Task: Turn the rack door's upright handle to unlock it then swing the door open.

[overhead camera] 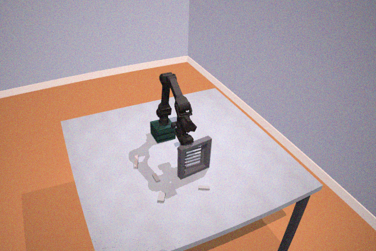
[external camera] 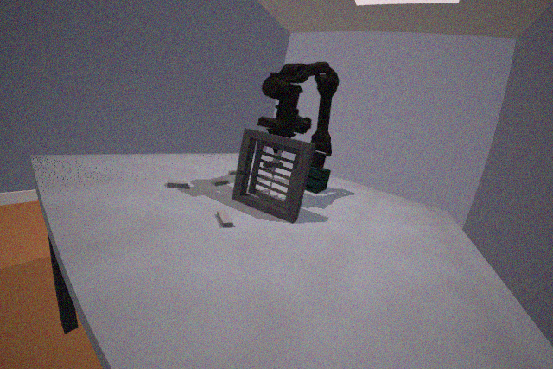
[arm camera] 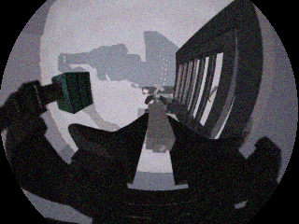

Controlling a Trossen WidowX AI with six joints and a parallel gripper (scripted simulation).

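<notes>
The grey frame (overhead camera: 194,172) (external camera: 301,188) (arm camera: 249,56) stands upright on the table. Its slatted door (external camera: 257,170) (arm camera: 229,75) appears slightly ajar, with a thin light gap along one edge in the exterior view and the wrist view. My gripper (overhead camera: 185,141) (external camera: 276,150) (arm camera: 156,118) reaches down on the arm's side of the door. It is shut on the grey upright handle (arm camera: 161,133), which shows between the dark fingers in the wrist view. The top and exterior views mostly hide the handle behind the frame. How far the handle is turned, I cannot tell.
Several small pale blocks lie on the table (overhead camera: 242,175) (external camera: 357,266), including one block (overhead camera: 203,187) (external camera: 225,219) in front of the frame and another (overhead camera: 161,197) to its left. The green base block (overhead camera: 163,131) (external camera: 318,179) (arm camera: 75,91) stands under the arm, behind the frame.
</notes>
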